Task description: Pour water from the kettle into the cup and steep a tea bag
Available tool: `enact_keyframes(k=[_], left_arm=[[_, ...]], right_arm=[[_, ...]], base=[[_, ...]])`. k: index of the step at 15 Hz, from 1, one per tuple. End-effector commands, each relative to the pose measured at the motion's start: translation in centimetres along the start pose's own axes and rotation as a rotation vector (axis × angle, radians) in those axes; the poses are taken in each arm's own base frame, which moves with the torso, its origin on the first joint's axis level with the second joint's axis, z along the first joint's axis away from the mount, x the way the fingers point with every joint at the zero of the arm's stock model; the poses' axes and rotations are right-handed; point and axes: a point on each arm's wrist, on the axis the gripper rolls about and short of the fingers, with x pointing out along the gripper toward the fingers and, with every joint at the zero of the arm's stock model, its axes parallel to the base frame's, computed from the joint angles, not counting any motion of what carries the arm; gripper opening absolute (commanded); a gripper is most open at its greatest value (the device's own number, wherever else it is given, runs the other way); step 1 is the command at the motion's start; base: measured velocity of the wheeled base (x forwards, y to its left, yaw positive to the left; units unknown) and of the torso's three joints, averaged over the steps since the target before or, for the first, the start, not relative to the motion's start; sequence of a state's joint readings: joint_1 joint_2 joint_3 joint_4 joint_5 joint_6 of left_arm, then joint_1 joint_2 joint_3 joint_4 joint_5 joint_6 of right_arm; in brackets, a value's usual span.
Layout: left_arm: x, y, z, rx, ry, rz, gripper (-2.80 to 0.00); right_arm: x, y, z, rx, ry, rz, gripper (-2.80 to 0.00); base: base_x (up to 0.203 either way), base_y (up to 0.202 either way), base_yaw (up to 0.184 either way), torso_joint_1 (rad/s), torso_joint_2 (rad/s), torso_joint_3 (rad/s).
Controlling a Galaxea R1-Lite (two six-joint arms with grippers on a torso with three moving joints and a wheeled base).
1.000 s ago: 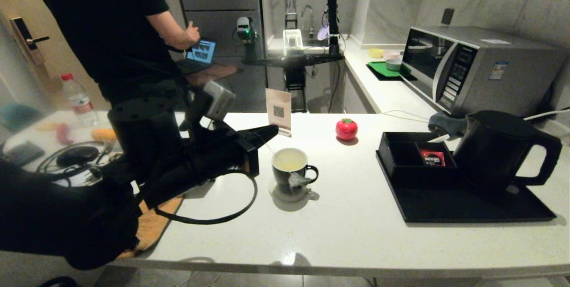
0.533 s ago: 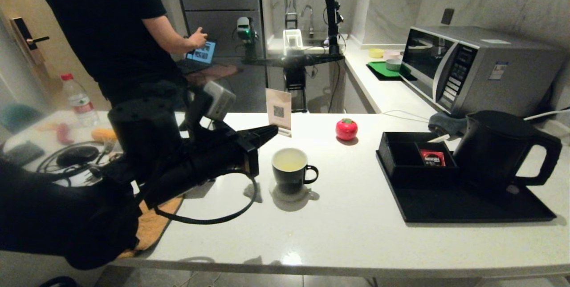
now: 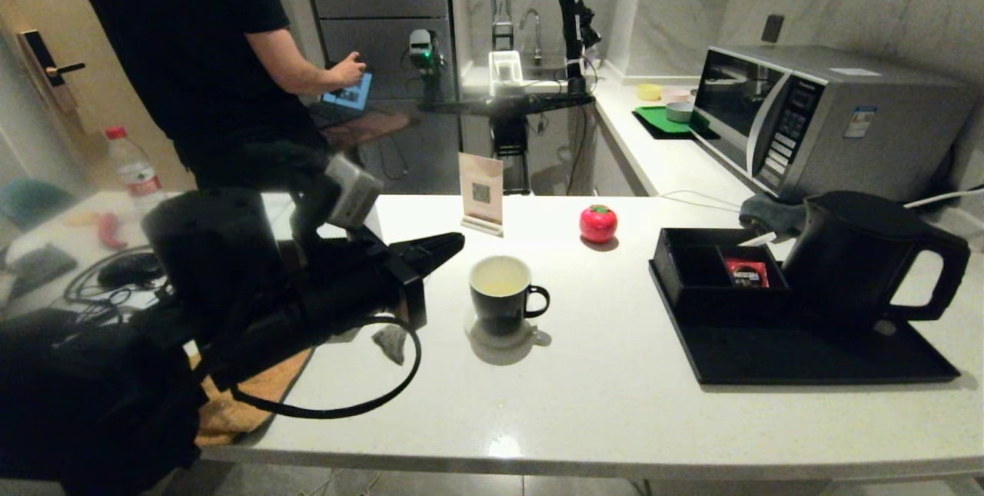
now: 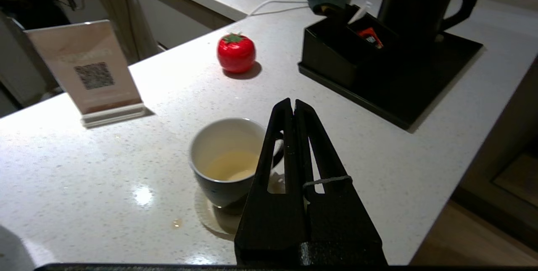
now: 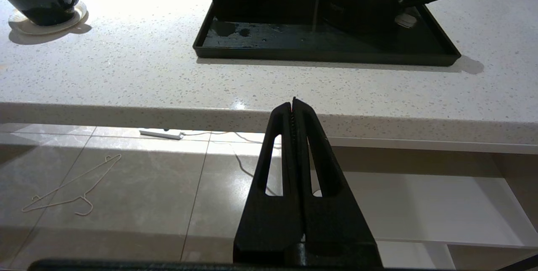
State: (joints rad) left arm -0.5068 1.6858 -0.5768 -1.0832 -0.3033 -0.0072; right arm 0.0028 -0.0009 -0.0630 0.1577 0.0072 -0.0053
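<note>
The cup [image 3: 501, 296], a black mug on a pale coaster, holds pale yellowish water [image 4: 231, 166]. My left gripper [image 3: 460, 238] hovers just left of it, shut, with the tea bag's string looped over one finger [image 4: 328, 180]. The tea bag [image 3: 390, 344] dangles outside the cup, under the arm and close to the counter. The kettle [image 3: 861, 257] stands upright on the black tray [image 3: 807, 357] at the right. My right gripper [image 5: 293, 102] is shut and empty, parked below the counter's front edge, out of the head view.
A red tomato-shaped timer [image 3: 598, 223] and a QR sign stand [image 3: 481, 192] sit behind the cup. A black box with a red packet [image 3: 744, 273] is on the tray. A microwave [image 3: 815, 119] stands at the back right. A person [image 3: 200, 58] stands behind my left arm.
My left arm has drawn back to the left, away from the cup. The tea bag swung from in front of the cup to under the gripper, left of the cup.
</note>
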Motion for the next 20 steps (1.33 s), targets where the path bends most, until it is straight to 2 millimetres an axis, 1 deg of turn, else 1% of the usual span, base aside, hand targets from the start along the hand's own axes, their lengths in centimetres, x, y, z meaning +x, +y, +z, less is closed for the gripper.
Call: enact_keyframes(k=[1, 4, 8, 10, 14, 17, 20], left_arm=[[-0.5, 0.4, 0.2, 0.008, -0.014, 0.014, -2.80], [0.2, 0.7, -0.1, 0.012, -0.039, 0.017, -2.80], [1.5, 1.6, -1.6, 0.015, -0.054, 0.028, -2.80], [2.3, 1.9, -1.7, 0.025, -0.076, 0.042, -2.80], [3.6, 2.2, 0.0, 0.050, -0.144, 0.095, -2.80], [4.4, 2.6, 0.7, 0.060, -0.157, 0.138, -2.80], [6.0, 3.3, 1.8, 0.061, -0.161, 0.144, -2.80]], right_arm=[[0.0, 0.0, 0.0, -0.001, 0.003, 0.000, -2.80], [0.0, 0.0, 0.0, -0.001, 0.003, 0.001, -2.80], [0.0, 0.0, 0.0, -0.001, 0.003, 0.001, -2.80], [0.0, 0.0, 0.0, -0.001, 0.003, 0.001, -2.80], [0.0, 0.0, 0.0, -0.001, 0.003, 0.001, -2.80], [0.0, 0.0, 0.0, -0.001, 0.003, 0.001, -2.80], [0.0, 0.0, 0.0, -0.001, 0.003, 0.001, -2.80]], base=[[0.000, 0.000, 0.000, 0.000, 0.00, 0.000], [0.000, 0.000, 0.000, 0.000, 0.00, 0.000], [0.000, 0.000, 0.000, 0.000, 0.00, 0.000], [0.000, 0.000, 0.000, 0.000, 0.00, 0.000], [0.000, 0.000, 0.000, 0.000, 0.00, 0.000], [0.000, 0.000, 0.000, 0.000, 0.00, 0.000], [0.000, 0.000, 0.000, 0.000, 0.00, 0.000]])
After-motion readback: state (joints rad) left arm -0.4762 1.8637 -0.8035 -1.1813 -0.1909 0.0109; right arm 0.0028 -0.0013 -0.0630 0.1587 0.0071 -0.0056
